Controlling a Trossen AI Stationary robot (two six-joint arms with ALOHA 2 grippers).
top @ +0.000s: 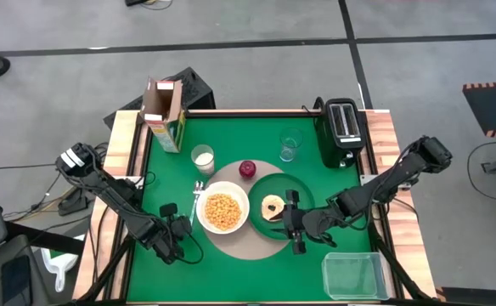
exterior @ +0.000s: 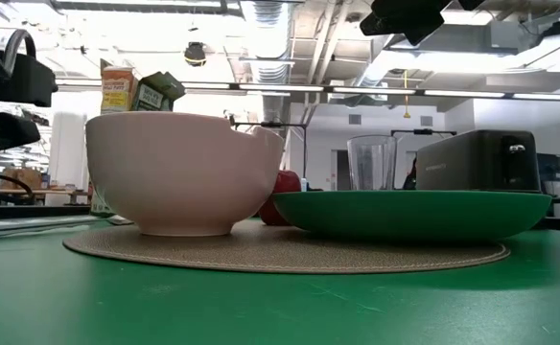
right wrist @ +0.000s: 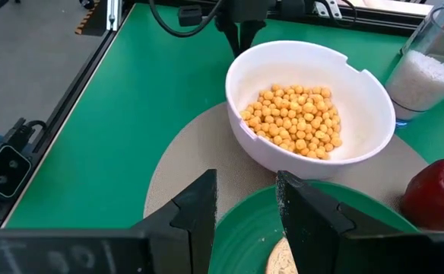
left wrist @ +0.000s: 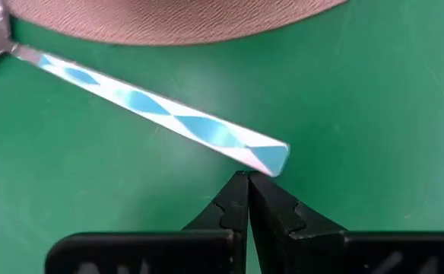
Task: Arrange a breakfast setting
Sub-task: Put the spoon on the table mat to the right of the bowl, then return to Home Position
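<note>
A: Why is the white bowl (top: 223, 211) in the middle of the round tan mat (top: 241, 246)?

B: The mat is the anchor of the setting, so everything gathers on or around it. The bowl, full of yellow cereal balls, sits on the mat's left half. The dark-green plate (top: 295, 189) overlaps the right half, with the small bagel (top: 273, 206) on it. The small red fruit (top: 247, 168) rests at the mat's far edge, between bowl and plate.

A: And the spoon (left wrist: 153, 113)?

B: It lies on the green worktop (top: 231, 140) just off the mat's left edge, beside the bowl, which is where a spoon belongs. The left gripper (left wrist: 246, 183) is at the tip of its blue-patterned handle, jaws pressed together with nothing between them. They touch or nearly touch the handle end; I can't tell which. I'd judge it is nudging the spoon straight rather than lifting it.

A: What about the right gripper (right wrist: 246, 199)?

B: It hovers over the plate on the mat's right side, near the bagel. Its jaws stand partly apart and hold nothing that I can see.

A: Anything away from the mat?

B: The yellow-green cereal box (top: 164, 113) stands open well beyond the mat at the worktop's far-left corner, and a glass of white stuff (top: 203, 157) stands just past the mat's far-left edge.
</note>
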